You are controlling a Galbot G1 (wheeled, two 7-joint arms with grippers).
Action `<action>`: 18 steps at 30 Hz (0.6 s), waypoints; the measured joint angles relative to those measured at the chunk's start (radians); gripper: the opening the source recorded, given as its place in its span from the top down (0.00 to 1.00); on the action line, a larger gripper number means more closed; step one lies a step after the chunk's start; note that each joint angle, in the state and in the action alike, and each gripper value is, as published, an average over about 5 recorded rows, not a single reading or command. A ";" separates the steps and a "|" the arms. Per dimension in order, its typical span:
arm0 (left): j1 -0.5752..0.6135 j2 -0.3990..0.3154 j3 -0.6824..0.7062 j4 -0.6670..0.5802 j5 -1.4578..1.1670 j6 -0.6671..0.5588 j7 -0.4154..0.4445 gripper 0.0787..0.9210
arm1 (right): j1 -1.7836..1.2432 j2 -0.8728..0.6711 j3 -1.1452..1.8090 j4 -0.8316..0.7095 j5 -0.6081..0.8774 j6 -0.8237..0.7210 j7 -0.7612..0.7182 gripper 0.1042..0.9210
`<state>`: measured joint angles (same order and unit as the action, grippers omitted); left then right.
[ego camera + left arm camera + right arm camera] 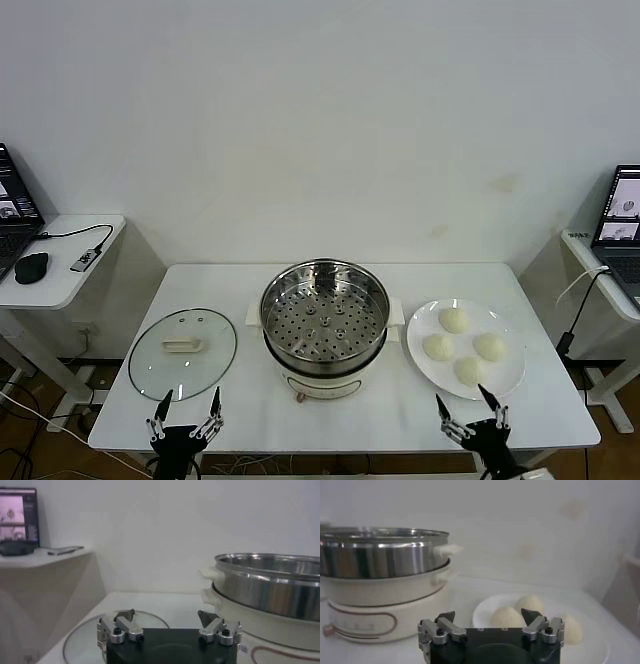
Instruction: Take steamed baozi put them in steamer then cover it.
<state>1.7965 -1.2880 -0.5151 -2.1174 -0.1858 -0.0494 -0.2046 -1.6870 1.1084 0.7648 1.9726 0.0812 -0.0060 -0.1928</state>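
The steamer (pixel 324 316) stands open at the table's middle, a shiny perforated basket on a cream pot base; it also shows in the left wrist view (pixel 270 587) and the right wrist view (pixel 382 562). Several baozi (pixel 454 320) lie on a white plate (pixel 510 385) to its right; some show in the right wrist view (pixel 506 616). The glass cover (pixel 183 352) with its cream handle lies flat on the table to the left. My left gripper (pixel 187 414) is open at the front edge, below the cover. My right gripper (pixel 470 411) is open at the front edge, just before the plate.
Side desks flank the table: the left one (pixel 60 260) holds a laptop, a mouse and a cable; the right one (pixel 610 270) holds a laptop. A white wall stands close behind the table.
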 measured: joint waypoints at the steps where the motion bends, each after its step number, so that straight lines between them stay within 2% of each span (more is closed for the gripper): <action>1: -0.002 0.002 0.000 0.000 0.003 0.002 0.000 0.12 | 0.008 -0.014 0.004 -0.004 -0.011 -0.004 -0.006 0.12; 10: -0.038 0.034 0.006 0.005 0.054 0.041 -0.013 0.12 | 0.213 -0.272 -0.015 -0.122 -0.190 -0.059 -0.176 0.12; 18: -0.067 0.048 0.007 0.016 0.105 0.067 -0.035 0.12 | 0.596 -0.469 -0.300 -0.296 -0.265 -0.097 -0.384 0.12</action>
<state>1.7291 -1.2405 -0.5077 -2.1012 -0.0810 0.0173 -0.2394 -1.0914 0.6392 0.4643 1.6763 -0.1835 -0.1032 -0.5770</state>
